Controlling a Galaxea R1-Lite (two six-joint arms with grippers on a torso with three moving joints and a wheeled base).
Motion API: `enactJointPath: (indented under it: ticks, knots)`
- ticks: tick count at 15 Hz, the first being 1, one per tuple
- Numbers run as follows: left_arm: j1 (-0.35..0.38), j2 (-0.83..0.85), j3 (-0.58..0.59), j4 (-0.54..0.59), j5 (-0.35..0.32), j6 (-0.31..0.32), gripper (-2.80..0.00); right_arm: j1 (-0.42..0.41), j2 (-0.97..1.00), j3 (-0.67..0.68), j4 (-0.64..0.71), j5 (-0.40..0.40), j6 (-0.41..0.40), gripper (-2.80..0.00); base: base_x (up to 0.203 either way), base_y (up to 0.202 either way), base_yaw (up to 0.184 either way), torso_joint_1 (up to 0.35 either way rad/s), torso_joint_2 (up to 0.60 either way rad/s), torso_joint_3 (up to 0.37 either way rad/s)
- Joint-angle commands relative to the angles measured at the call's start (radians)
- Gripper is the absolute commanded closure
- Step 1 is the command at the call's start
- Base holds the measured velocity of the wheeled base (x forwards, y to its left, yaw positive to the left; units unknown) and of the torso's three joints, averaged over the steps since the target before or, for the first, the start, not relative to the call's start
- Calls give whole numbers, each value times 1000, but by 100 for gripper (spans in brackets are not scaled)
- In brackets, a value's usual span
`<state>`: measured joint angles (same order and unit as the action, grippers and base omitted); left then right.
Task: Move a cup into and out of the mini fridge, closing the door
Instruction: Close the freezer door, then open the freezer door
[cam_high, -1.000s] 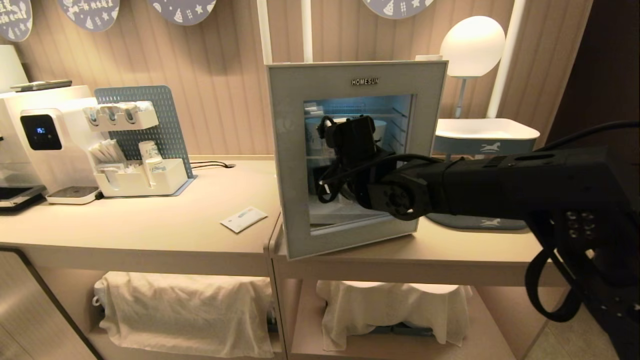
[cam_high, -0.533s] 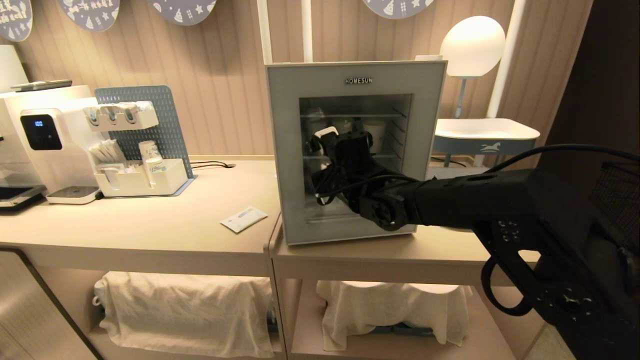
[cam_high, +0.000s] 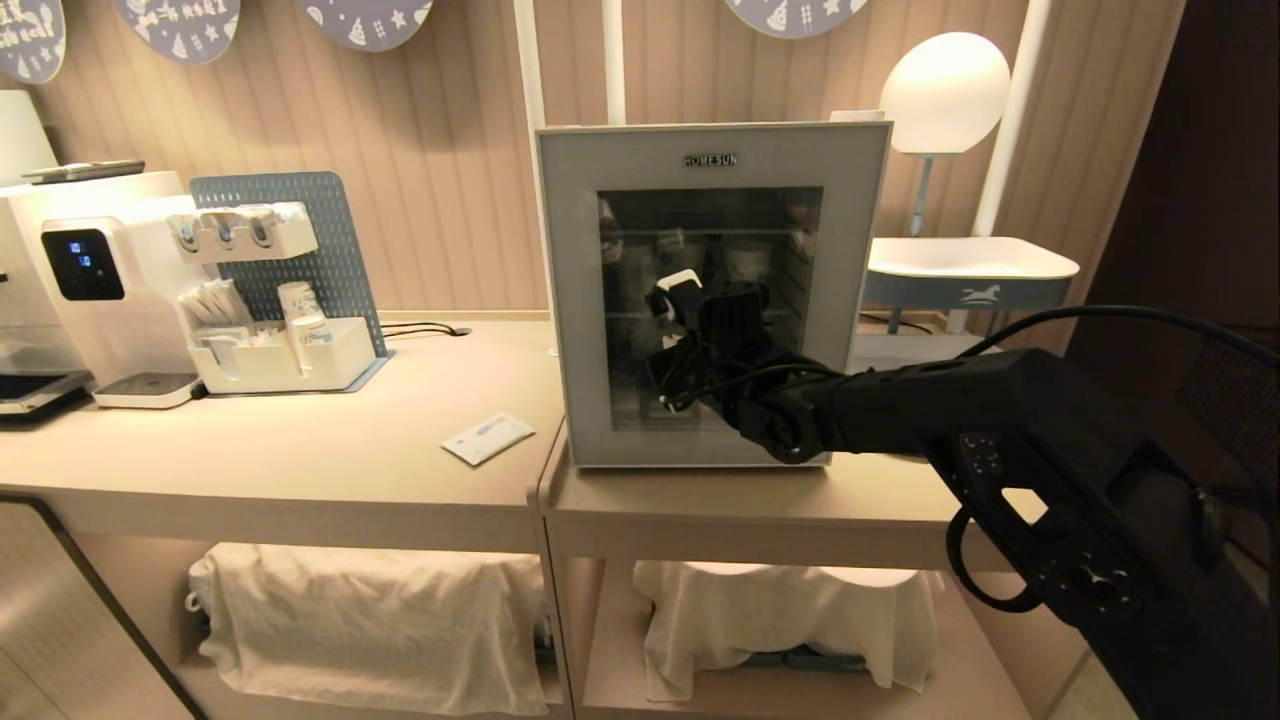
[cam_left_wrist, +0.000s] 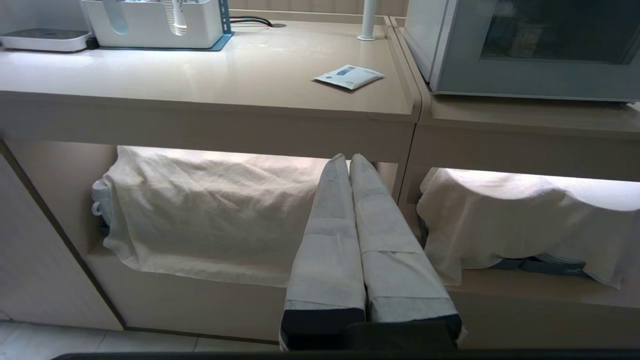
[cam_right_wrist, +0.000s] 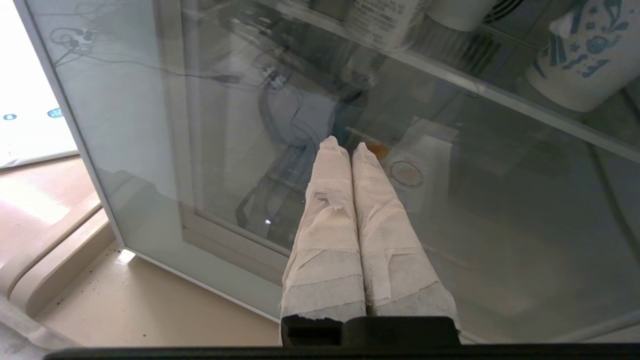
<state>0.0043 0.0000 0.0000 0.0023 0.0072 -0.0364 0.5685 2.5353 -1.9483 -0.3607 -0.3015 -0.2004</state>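
Observation:
The mini fridge (cam_high: 712, 132) stands on the right counter with its door (cam_high: 575, 300) flat against the front, the glass window dark. My right gripper (cam_high: 682, 285) is shut, and its taped fingertips (cam_right_wrist: 330, 150) rest against the glass near the middle of the window. Behind the glass, the cups show on the shelf above the tips. My left gripper (cam_left_wrist: 348, 160) is shut and empty, parked below counter height in front of the cloth-covered shelf. The door's lower frame (cam_left_wrist: 525, 82) shows in the left wrist view.
A blue-patterned paper cup (cam_right_wrist: 580, 60) stands on the upper wire shelf inside. On the left counter are a coffee machine (cam_high: 90, 280), a white organiser (cam_high: 285, 355) and a flat packet (cam_high: 488, 438). A lamp (cam_high: 945, 90) and a white tray table (cam_high: 970, 262) stand to the right.
The door has swung from ajar to flat against the fridge, and the inside light has gone out. My right arm has followed it forward, staying on the glass.

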Motion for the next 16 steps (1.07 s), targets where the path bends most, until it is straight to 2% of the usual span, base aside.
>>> enactJointPath:
  ticks: [1, 3, 4, 6, 7, 9, 12, 14, 16]
  knots:
    - [0, 2, 2, 1, 0, 0, 0, -4, 2, 0, -5, -8, -1, 0, 0, 0, 0, 0, 0, 0]
    - [0, 2, 2, 0, 0, 0, 0, -4, -23, 5, -4, -30, 7, 0, 0, 0, 0, 0, 0, 0]
    - [0, 2, 2, -1, 0, 0, 0, -3, -50, 18, -11, -69, 10, 0, 0, 0, 0, 0, 0, 0]
    - [0, 2, 2, 1, 0, -2, 0, -3, -136, 136, -90, -190, 3, 0, 0, 0, 0, 0, 0, 0]
    - [0, 2, 2, 1, 0, -1, 0, -3, -201, 220, -143, -219, -10, 0, 0, 0, 0, 0, 0, 0]
    - [0, 2, 2, 0, 0, 0, 0, -5, -413, 450, -257, -274, -51, 0, 0, 0, 0, 0, 0, 0]
    - [0, 2, 2, 1, 0, 0, 0, -33, -800, 723, -343, -405, -90, 0, 0, 0, 0, 0, 0, 0]
    - [0, 2, 3, 0, 0, -2, 0, -95, -1077, 865, -348, -455, -104, 0, 0, 0, 0, 0, 0, 0]
    - [0, 2, 3, 1, 0, -1, 0, -209, -1353, 986, -309, -480, -114, 0, 0, 0, 0, 0, 0, 0]
